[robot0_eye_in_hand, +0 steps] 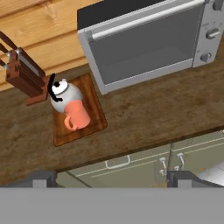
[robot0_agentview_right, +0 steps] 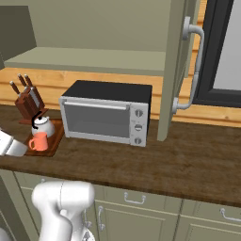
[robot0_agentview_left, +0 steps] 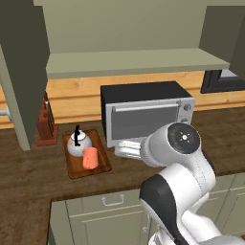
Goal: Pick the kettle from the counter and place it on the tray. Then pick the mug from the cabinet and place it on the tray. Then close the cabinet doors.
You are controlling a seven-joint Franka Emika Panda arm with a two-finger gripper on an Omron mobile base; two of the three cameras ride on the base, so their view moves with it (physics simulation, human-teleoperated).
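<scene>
Rendered domestic kitchen. Long dark wood-grain counter point(robot0_agentview_left: 28, 177) over pale green drawers point(robot0_eye_in_hand: 131, 168), olive wall cabinet point(robot0_agentview_left: 134, 60) above with doors point(robot0_agentview_right: 172, 70) open. Silver toaster oven point(robot0_agentview_right: 106, 115) against orange wood wall strip point(robot0_agentview_right: 94, 80); knife block point(robot0_agentview_right: 28, 99) beside tray point(robot0_agentview_left: 98, 165) carrying kettle point(robot0_agentview_left: 78, 142) and mug point(robot0_agentview_left: 90, 158).

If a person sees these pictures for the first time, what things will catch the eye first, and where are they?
The silver oven stands out first, in the middle of the dark counter. Just left of it in the left base view, the tray carries the kettle and the orange mug close together, with the knife block behind. Above, the cabinet stands open, its pale shelf bare.
</scene>
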